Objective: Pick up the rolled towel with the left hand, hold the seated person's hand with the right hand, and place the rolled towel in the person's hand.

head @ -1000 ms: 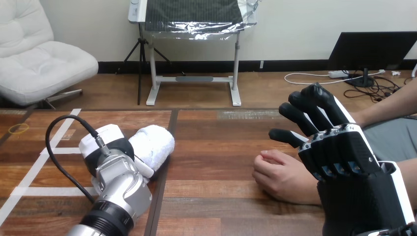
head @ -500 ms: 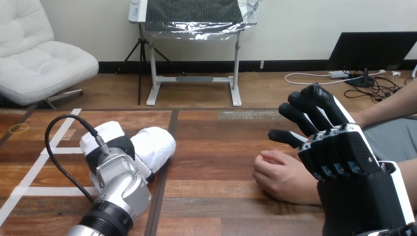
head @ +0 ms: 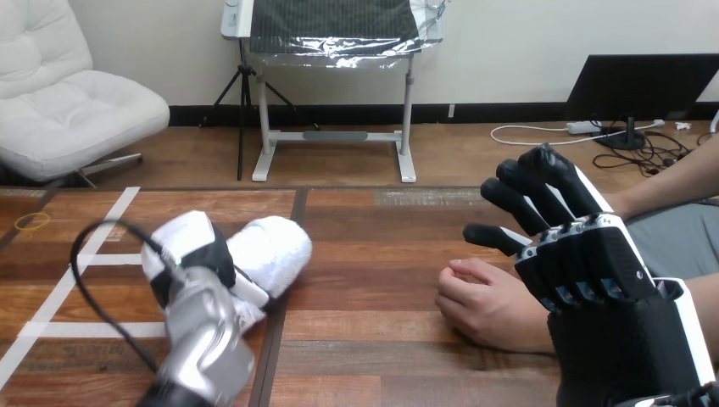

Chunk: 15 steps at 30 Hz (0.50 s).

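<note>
Toward 8 o'clock on the wooden worktop (head: 381, 254), the robot's left hand (head: 188, 254) meets the rolled towel (head: 275, 246). The hand's back, black with a white shell, faces up, and its fingers (head: 248, 294) curl under the near edge of the roll, so the hand is closed around the towel. The towel is white and lies at 3 o'clock of that hand, its free rounded end pointing to about 2 o'clock. The silver forearm (head: 203, 339) enters from 6 o'clock, and a black cable (head: 80, 280) loops off it toward 9 o'clock. White tape lines (head: 64, 288) cross the worktop beneath the cable. A small yellow ring (head: 32, 222) lies well apart at 10 o'clock of the left hand.

Toward 4 o'clock, the right hand (head: 593, 263) is raised with its back to the camera. Its fingers (head: 521, 199) are spread and nearly straight, pointing to 11 o'clock, and they grasp nothing. The person's hand (head: 479, 301) rests on the worktop at 8 o'clock of the right hand, loosely curled, its wrist hidden behind the robot's palm. Whether the two touch cannot be told. The person's forearm (head: 678, 178) runs in from 2 o'clock. The towel and the person's hand lie well apart.
</note>
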Each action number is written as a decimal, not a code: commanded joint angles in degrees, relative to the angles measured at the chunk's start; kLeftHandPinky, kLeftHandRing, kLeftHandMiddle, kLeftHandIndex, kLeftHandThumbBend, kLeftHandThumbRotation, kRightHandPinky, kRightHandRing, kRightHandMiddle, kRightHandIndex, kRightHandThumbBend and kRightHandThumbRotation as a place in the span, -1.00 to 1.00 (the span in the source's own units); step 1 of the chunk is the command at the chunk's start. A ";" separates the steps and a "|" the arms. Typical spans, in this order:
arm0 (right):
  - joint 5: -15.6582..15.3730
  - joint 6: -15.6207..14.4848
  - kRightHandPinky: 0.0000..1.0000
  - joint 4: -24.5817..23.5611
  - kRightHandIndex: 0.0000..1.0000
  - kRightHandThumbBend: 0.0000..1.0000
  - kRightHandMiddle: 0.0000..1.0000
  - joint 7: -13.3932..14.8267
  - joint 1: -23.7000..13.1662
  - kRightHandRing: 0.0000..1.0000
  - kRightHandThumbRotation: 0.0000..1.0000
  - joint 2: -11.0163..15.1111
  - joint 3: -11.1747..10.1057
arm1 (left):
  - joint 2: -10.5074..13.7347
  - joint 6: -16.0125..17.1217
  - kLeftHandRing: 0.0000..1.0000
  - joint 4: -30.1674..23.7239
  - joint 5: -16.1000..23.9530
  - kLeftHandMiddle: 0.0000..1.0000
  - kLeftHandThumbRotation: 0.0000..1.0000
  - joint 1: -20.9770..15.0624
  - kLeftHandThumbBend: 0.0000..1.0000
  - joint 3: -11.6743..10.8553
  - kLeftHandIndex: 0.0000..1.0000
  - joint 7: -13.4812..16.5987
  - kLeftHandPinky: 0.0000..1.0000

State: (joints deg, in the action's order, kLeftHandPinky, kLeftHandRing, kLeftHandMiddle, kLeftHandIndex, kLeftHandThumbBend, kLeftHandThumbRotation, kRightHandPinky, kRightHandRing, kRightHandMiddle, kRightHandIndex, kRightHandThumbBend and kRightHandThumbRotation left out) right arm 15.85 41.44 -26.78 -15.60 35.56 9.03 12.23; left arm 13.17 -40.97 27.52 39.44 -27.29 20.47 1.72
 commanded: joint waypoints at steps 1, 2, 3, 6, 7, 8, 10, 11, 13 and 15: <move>0.41 0.03 0.51 -2.30 0.77 1.00 0.77 0.26 -2.18 0.75 1.00 -0.37 -0.80 | 0.74 2.21 -0.72 -12.45 -0.43 -0.50 -1.00 2.57 0.47 -3.68 -0.16 3.79 -0.88; 0.39 -0.04 0.51 -2.25 0.77 1.00 0.77 0.27 -2.21 0.75 1.00 -0.36 -0.83 | 0.68 2.59 -0.71 -13.85 -0.71 -0.49 -1.00 3.25 0.47 -4.17 -0.17 4.03 -0.87; 0.37 -0.09 0.51 -2.21 0.77 1.00 0.77 0.28 -2.24 0.75 1.00 -0.35 -0.85 | 0.64 2.84 -0.70 -14.82 -0.92 -0.48 -1.00 3.73 0.48 -4.49 -0.18 4.18 -0.86; -0.23 -0.46 0.52 -2.06 0.77 1.00 0.77 0.60 -2.30 0.75 1.00 -0.46 -1.25 | 0.08 4.27 -0.69 -18.93 -2.02 -0.47 -1.00 5.81 0.49 -6.21 -0.18 5.13 -0.85; -0.36 -0.55 0.52 -1.85 0.77 1.00 0.77 0.65 -2.51 0.75 1.00 -0.46 -1.45 | -0.20 5.01 -0.68 -20.64 -2.41 -0.47 -1.00 6.71 0.49 -6.89 -0.18 5.71 -0.84; -0.41 -0.59 0.52 -1.70 0.77 1.00 0.77 0.65 -2.67 0.75 1.00 -0.45 -1.56 | -0.37 5.46 -0.68 -21.67 -2.62 -0.47 -1.00 7.27 0.50 -7.28 -0.18 6.07 -0.84; -1.03 -0.91 0.52 -1.46 0.78 1.00 0.78 0.91 -2.91 0.76 1.00 -0.50 -2.04 | -0.80 6.44 -0.67 -23.87 -3.12 -0.46 -1.00 8.44 0.51 -8.12 -0.18 6.82 -0.83; -1.47 -1.13 0.53 -1.39 0.78 1.00 0.78 1.10 -2.96 0.76 1.00 -0.54 -2.32 | -0.99 6.84 -0.66 -24.78 -3.33 -0.45 -1.00 8.93 0.51 -8.45 -0.18 7.11 -0.82; -2.96 -1.70 0.55 -1.26 0.79 1.00 0.78 1.76 -2.99 0.77 1.00 -0.71 -3.26 | -1.54 7.85 -0.64 -27.08 -4.11 -0.44 -1.00 10.14 0.52 -9.33 -0.17 7.51 -0.80; -4.28 -2.17 0.56 -1.20 0.79 1.00 0.77 2.36 -2.95 0.77 1.00 -0.83 -4.09 | -1.95 8.61 -0.63 -28.89 -4.92 -0.42 -1.00 11.09 0.50 -9.96 -0.17 7.70 -0.78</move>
State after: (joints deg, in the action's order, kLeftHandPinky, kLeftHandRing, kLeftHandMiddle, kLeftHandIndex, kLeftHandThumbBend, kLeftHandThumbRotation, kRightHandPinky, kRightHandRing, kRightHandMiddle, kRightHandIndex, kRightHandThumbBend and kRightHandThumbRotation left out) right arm 15.04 40.72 -26.76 -15.17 35.61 9.12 11.86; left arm 12.53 -37.87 15.41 36.15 -17.08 16.21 4.18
